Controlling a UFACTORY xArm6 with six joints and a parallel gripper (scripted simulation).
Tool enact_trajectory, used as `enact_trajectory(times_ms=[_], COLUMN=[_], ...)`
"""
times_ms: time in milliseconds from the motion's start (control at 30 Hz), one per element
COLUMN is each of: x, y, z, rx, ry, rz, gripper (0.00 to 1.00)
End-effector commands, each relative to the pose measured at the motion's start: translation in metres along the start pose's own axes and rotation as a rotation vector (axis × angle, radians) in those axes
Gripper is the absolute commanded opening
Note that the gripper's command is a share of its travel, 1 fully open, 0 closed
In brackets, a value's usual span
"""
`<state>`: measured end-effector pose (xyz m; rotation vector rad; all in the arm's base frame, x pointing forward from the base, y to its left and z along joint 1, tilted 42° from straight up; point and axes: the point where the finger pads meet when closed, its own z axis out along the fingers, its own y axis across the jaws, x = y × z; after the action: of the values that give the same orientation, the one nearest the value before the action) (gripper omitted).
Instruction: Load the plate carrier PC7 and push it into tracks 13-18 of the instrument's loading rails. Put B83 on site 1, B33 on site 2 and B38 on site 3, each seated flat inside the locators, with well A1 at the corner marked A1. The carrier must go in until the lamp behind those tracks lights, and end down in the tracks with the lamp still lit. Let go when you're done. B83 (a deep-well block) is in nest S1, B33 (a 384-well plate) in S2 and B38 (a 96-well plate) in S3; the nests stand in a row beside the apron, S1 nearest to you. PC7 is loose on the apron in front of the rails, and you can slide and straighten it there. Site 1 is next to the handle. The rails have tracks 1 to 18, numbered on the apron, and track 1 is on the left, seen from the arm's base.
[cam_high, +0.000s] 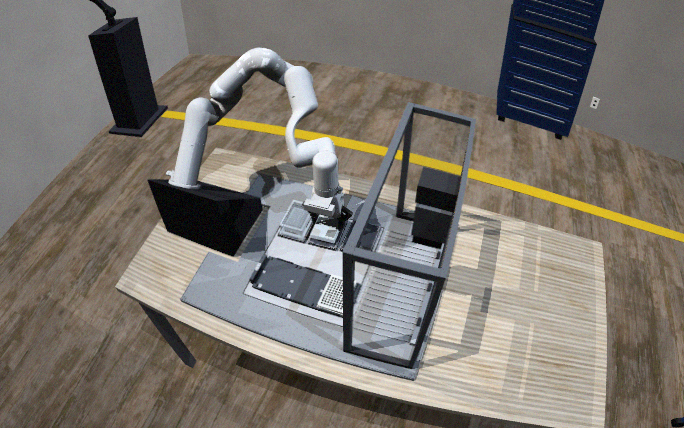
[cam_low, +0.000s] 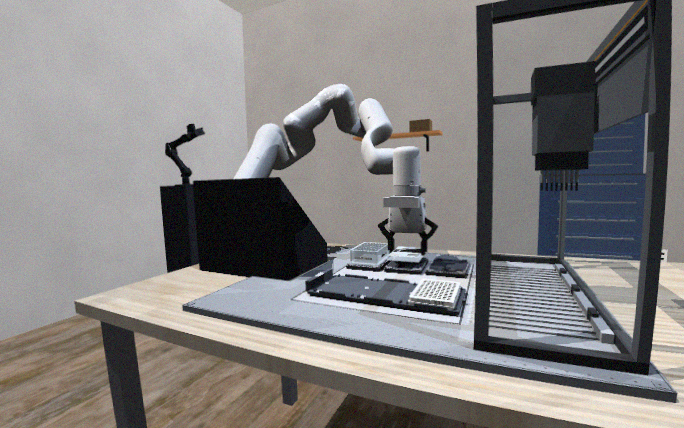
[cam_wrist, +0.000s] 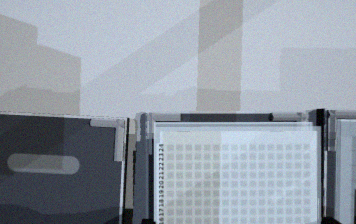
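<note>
My gripper (cam_low: 406, 246) (cam_high: 330, 221) reaches straight down over the middle nest S2 and is shut on the 384-well plate B33 (cam_low: 406, 257) (cam_wrist: 240, 172), which is already lifted a little above its nest. The fingers are out of the wrist view. The deep-well block B83 (cam_low: 369, 252) (cam_high: 295, 222) stands in nest S1, on the arm-base side. Nest S3 (cam_low: 447, 264) (cam_wrist: 60, 165) is empty and dark. The carrier PC7 (cam_low: 383, 291) (cam_high: 300, 285) lies on the apron with the white 96-well plate B38 (cam_low: 436, 292) (cam_high: 332, 295) on its end site, nearest the rails. Its other two sites are bare.
The instrument's dark frame (cam_high: 403, 237) stands over the loading rails (cam_low: 534, 297) to the right, with a pipetting head (cam_low: 562, 121) hanging inside. The black arm-base block (cam_low: 252, 227) is to the left. One frame post (cam_low: 483, 176) rises close to the carrier's plate end.
</note>
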<state>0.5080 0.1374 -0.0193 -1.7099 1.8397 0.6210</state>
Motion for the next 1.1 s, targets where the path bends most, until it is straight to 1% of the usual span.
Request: enact_trajectory(times_ms=[0,100,367,433,933,1067], x=[0.000,0.000,0.000,0.000,0.000,0.000], y=[-0.002,-0.002,-0.002,-0.002,-0.002,-0.002], z=[-0.003,-0.003,-0.016,-0.016,-0.041,-0.044], rx=[0.004,0.004,0.004,0.004,0.004,0.004], ry=[0.001,0.001,0.001,0.001,0.001,0.001], rz=[-0.001,-0.001,-0.001,-0.001,-0.001,-0.001], gripper=[0.00,0.00,0.00,0.00,0.00,0.00])
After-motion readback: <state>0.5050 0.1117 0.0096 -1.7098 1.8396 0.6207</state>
